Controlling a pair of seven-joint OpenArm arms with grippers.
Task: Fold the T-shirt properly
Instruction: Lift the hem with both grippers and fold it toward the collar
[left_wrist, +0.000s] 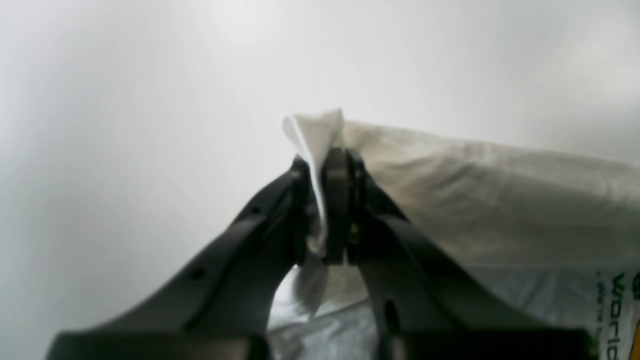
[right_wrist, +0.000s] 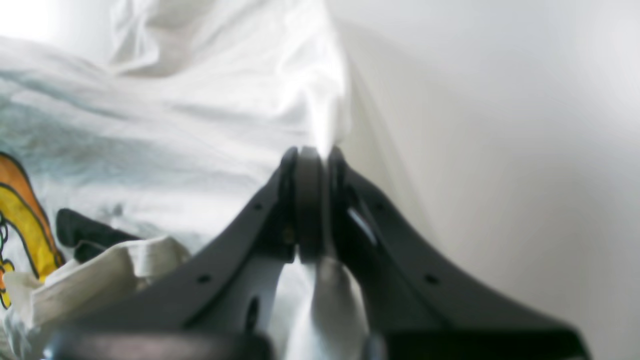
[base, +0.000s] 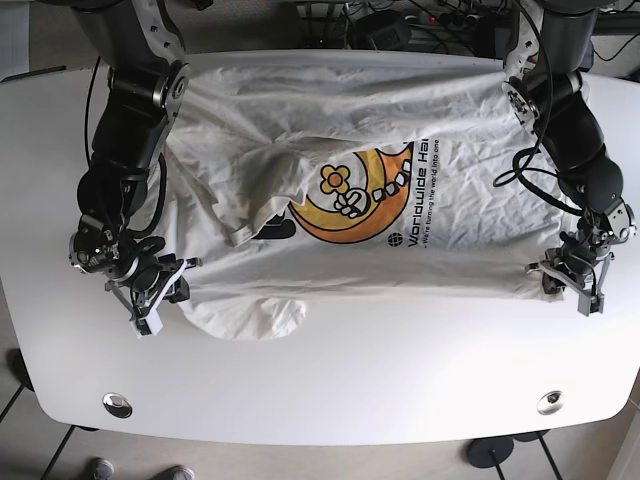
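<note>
Your left gripper (left_wrist: 325, 210) and your right gripper (right_wrist: 312, 200) each pinch the T-shirt's (base: 340, 140) edge above the table (base: 330, 385).

- Left gripper (base: 572, 283), at the base view's right, sits low over the worktop (base: 400, 380), fingers (left_wrist: 337, 200) pinched on the T-shirt (base: 380, 200) edge.
- Right gripper (base: 160, 290), at that view's left, is likewise low, fingers (right_wrist: 310, 200) clamped on cloth.
- Both arms reach down from the far side.
</note>
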